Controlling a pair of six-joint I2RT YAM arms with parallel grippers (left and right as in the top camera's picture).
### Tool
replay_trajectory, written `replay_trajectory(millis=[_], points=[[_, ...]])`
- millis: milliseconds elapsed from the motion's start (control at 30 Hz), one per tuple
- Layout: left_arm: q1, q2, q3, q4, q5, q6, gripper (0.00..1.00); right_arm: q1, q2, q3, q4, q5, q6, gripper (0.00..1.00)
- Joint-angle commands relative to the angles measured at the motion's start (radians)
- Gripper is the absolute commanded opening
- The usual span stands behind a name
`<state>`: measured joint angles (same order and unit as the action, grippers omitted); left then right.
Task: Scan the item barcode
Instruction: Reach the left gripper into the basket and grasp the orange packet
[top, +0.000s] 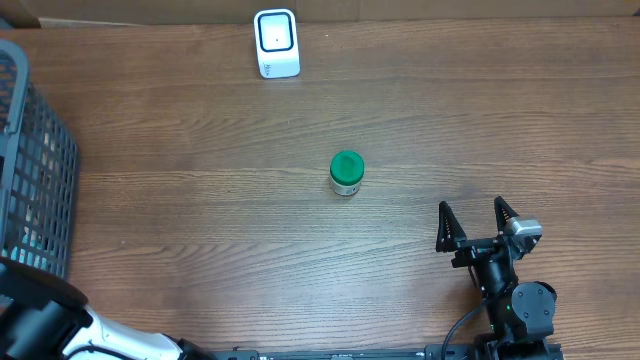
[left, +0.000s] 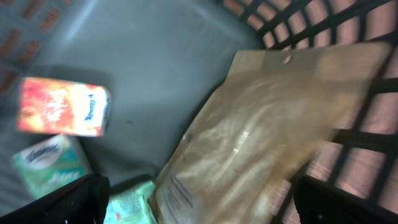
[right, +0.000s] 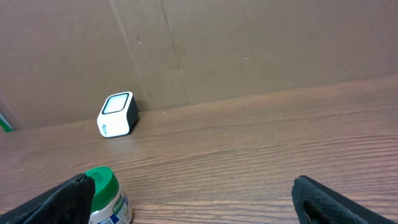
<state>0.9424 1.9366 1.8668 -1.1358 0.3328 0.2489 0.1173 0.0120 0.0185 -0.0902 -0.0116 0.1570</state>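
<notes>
A small jar with a green lid (top: 346, 173) stands upright mid-table; its right side shows behind my left finger in the right wrist view (right: 106, 196). The white barcode scanner (top: 277, 43) sits at the far edge, also seen as the scanner (right: 118, 114) by the cardboard wall. My right gripper (top: 478, 222) rests open at the near right, nothing between its fingers (right: 193, 199). My left gripper (left: 202, 205) is open inside the grey basket (left: 323, 25), just above a brown paper pouch (left: 267, 130), an orange box (left: 62, 107) and green packets (left: 50, 163). This view is blurred.
The grey mesh basket (top: 30, 170) stands at the table's left edge, with my left arm (top: 60, 325) reaching into it from the near left corner. A cardboard wall runs along the back of the wooden table (top: 200, 250).
</notes>
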Motion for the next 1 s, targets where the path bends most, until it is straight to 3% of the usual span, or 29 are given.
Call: replay_trajectory(millis=[0, 233, 333, 433, 467, 567, 767, 967], points=[[-0.008, 0.072, -0.013, -0.013, 0.066, 0.075, 0.98, -0.005, -0.009, -0.010, 0.006, -0.001, 0.003, 1.00], [-0.008, 0.138, -0.013, -0.015, 0.077, 0.087, 0.94, -0.005, -0.009, -0.010, 0.006, 0.000, 0.003, 1.00], [-0.008, 0.154, -0.013, -0.013, 0.014, 0.045, 0.89, -0.005, -0.009, -0.010, 0.006, 0.000, 0.003, 1.00], [-0.008, 0.156, -0.011, 0.004, -0.180, -0.132, 0.86, -0.005, -0.009, -0.010, 0.006, -0.001, 0.003, 1.00], [-0.007, 0.156, -0.001, 0.002, -0.316, -0.245, 0.86, -0.005, -0.009, -0.010, 0.006, 0.000, 0.003, 1.00], [-0.007, 0.156, 0.005, 0.000, -0.453, -0.354, 0.86, -0.005, -0.009, -0.010, 0.006, -0.001, 0.003, 1.00], [-0.007, 0.163, -0.001, 0.084, -0.478, -0.355, 0.81, -0.005, -0.009, -0.010, 0.006, -0.001, 0.003, 1.00], [-0.007, 0.198, -0.002, 0.204, -0.497, -0.273, 0.75, -0.005, -0.009, -0.010, 0.006, 0.000, 0.003, 1.00]])
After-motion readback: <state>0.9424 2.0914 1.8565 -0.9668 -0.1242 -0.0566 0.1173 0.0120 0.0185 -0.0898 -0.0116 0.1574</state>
